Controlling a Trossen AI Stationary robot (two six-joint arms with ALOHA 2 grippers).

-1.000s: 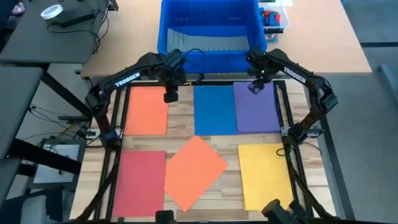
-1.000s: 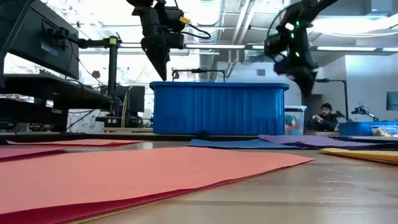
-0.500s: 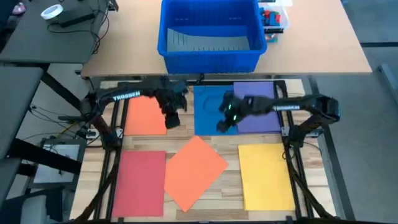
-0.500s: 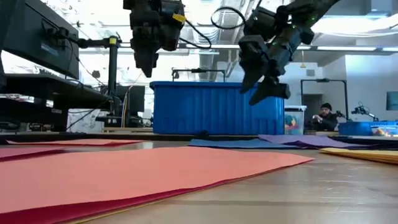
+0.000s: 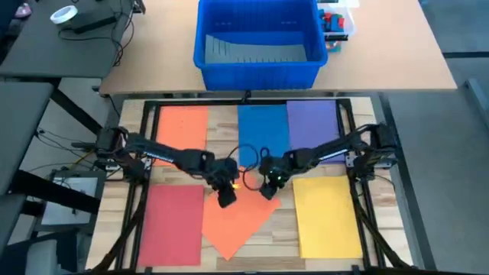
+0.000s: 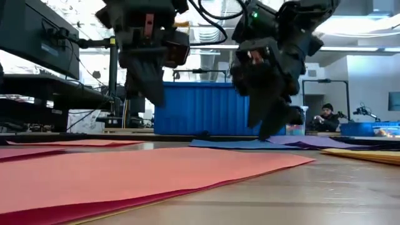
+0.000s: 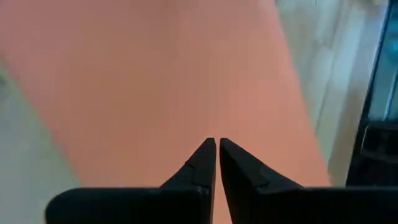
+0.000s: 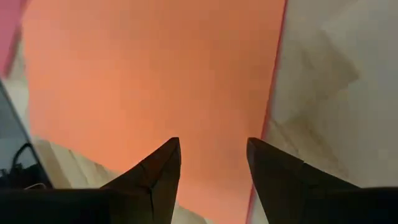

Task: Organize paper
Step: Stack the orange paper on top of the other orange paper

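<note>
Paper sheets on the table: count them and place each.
6: orange sheet, blue sheet, purple sheet along the far row; red sheet, tilted orange sheet, yellow sheet nearer. Stacked sheets could be hidden.

No legible text, labels or nos. anywhere.

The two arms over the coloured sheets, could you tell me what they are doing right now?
Both arms reach toward the tilted orange paper sheet lying askew at the middle of the wooden table. The left gripper, fingers shut, and the right gripper, fingers open, hover over its far corner; neither holds it. Another orange sheet, blue sheet, purple sheet, red sheet and yellow sheet lie square around it.
</note>
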